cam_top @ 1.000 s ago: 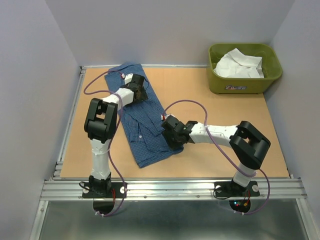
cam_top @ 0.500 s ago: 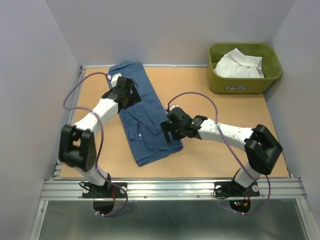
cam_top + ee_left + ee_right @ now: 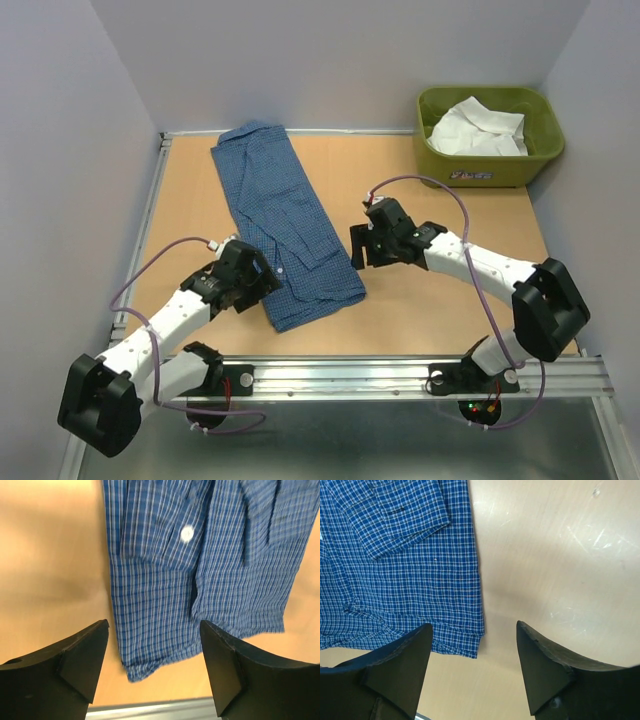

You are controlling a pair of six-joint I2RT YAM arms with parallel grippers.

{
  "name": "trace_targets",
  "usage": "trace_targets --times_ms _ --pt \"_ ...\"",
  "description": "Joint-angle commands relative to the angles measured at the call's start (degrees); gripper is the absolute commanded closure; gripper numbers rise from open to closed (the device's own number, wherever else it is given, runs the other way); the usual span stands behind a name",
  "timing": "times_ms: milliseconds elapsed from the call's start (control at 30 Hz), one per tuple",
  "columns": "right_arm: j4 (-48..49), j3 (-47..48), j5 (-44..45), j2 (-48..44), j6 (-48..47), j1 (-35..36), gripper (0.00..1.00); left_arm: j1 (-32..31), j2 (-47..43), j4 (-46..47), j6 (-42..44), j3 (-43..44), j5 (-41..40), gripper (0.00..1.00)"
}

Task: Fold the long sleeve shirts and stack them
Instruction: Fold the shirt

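The blue fine-check cloth button-up shirt (image 3: 287, 235) lies flat on the tan wooden desk (image 3: 440, 305). It is folded into a long narrow strip that runs from the far left towards the near centre. The plain white cloth shirt (image 3: 478, 128) lies crumpled inside the olive-green plastic tub (image 3: 480, 172) at the far right corner, well apart from both arms.

The left fingers (image 3: 75, 660) are spread wide and hold nothing. They stand over the near left corner of the blue shirt. In the left wrist view, the hem and a cuff with a white button lie in the gap between them.

The right fingers (image 3: 545, 665) are likewise released and empty. They stand at the near right edge of the blue shirt. In the right wrist view, that edge runs through the gap, with one finger over cloth and the other over bare desk. Whether either pair touches the cloth cannot be told.
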Motion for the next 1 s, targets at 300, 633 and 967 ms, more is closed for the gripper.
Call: trace_targets --times_ms 300,633,967 --pt "10.0 -6.2 -9.5 5.0 4.6 -1.3 0.33 -1.6 1.4 -1.6 -2.9 -5.5 7.1 0.3" --pt "11.9 -8.6 -14.9 8.8 5.7 -1.2 0.38 -2.4 4.3 -1.3 -2.6 -6.2 8.8 0.35" --pt "12.0 -9.7 -21.8 10.9 5.7 -1.2 0.46 -4.6 6.7 0.0 -1.6 -6.4 11.7 0.54"
